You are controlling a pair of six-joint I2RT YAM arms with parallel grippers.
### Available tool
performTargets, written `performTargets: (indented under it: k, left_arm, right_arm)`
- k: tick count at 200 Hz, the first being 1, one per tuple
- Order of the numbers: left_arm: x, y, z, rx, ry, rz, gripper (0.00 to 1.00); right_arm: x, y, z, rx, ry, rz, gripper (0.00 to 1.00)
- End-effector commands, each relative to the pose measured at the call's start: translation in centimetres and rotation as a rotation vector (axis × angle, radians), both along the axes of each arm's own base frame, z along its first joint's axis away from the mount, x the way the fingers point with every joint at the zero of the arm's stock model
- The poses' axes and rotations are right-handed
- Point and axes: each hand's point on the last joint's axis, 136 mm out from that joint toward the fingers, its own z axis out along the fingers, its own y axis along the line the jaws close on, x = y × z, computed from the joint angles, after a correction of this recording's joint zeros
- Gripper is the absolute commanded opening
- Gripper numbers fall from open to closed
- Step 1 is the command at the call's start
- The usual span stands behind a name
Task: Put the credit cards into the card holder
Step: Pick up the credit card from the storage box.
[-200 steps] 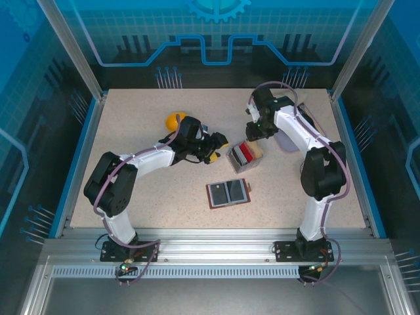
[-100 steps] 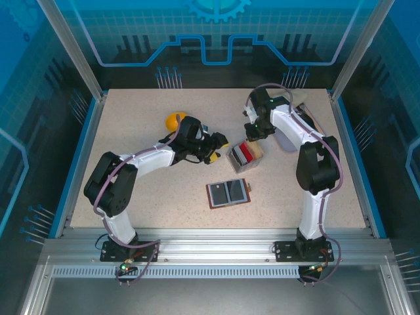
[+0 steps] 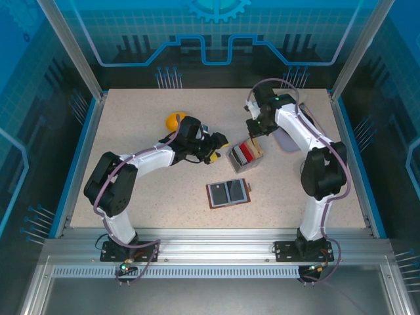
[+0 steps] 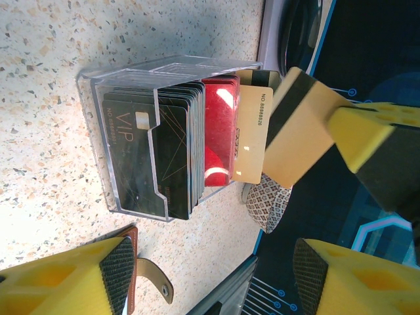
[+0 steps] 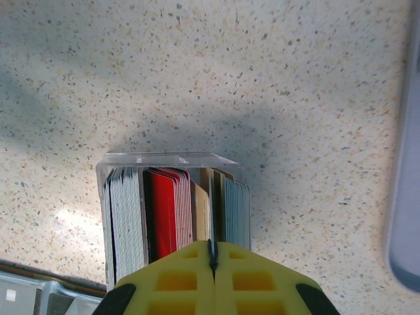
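Pinched a gold card (image 4: pixel 298 128) in the closed right gripper (image 5: pixel 211 259) over the clear box (image 4: pixel 118 79). Had the left gripper (image 4: pixel 213 262) agape beside it. Left the other credit cards (image 4: pixel 164 138) boxed. Saw none in the card holder (image 3: pixel 228 193), lying open apart from the box.

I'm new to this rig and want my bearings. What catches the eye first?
The right gripper is shut on a gold card at the clear box of upright black and red cards mid-table. The left gripper stands open beside that box, and the brown card holder lies open nearer the arm bases.
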Motion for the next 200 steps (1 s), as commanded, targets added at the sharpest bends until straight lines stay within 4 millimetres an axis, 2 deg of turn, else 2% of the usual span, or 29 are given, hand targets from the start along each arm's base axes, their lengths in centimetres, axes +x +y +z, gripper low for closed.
performTargets:
  k: [1, 48, 69, 88, 133, 176, 186, 200]
  left_arm:
    - [0.0, -0.4, 0.9, -0.015, -0.013, -0.026, 0.69]
    - [0.2, -0.1, 2.8, -0.025, -0.095, -0.021, 0.69]
    - [0.2, -0.3, 4.5, -0.057, -0.167, -0.035, 0.7]
    - [0.2, -0.7, 6.5, -0.107, -0.246, -0.06, 0.72]
    - [-0.2, -1.3, 10.9, -0.245, -0.403, -0.115, 0.75]
    - [-0.9, -2.4, 13.3, -0.329, -0.467, -0.201, 0.75]
    - [-1.2, -2.6, 13.8, -0.343, -0.479, -0.225, 0.73]
    - [-1.5, -2.9, 14.2, -0.361, -0.488, -0.259, 0.65]
  right_arm:
    - [-0.5, -0.9, 3.4, -0.02, -0.067, 0.011, 0.02]
    - [-2.2, 0.2, 8.8, 0.154, -0.144, -0.007, 0.0]
    - [-3.7, 1.7, 10.4, 0.356, -0.103, 0.007, 0.0]
    - [-5.2, 3.9, 12.2, 0.616, -0.037, 0.039, 0.0]
    - [-6.4, 5.3, 12.8, 0.776, 0.03, 0.068, 0.0]
    - [-6.2, 5.7, 12.9, 0.863, 0.061, 0.068, 0.0]
    - [-6.0, 5.8, 12.9, 0.881, 0.073, 0.063, 0.0]
    - [-5.6, 5.5, 12.6, 0.892, 0.08, 0.041, 0.01]
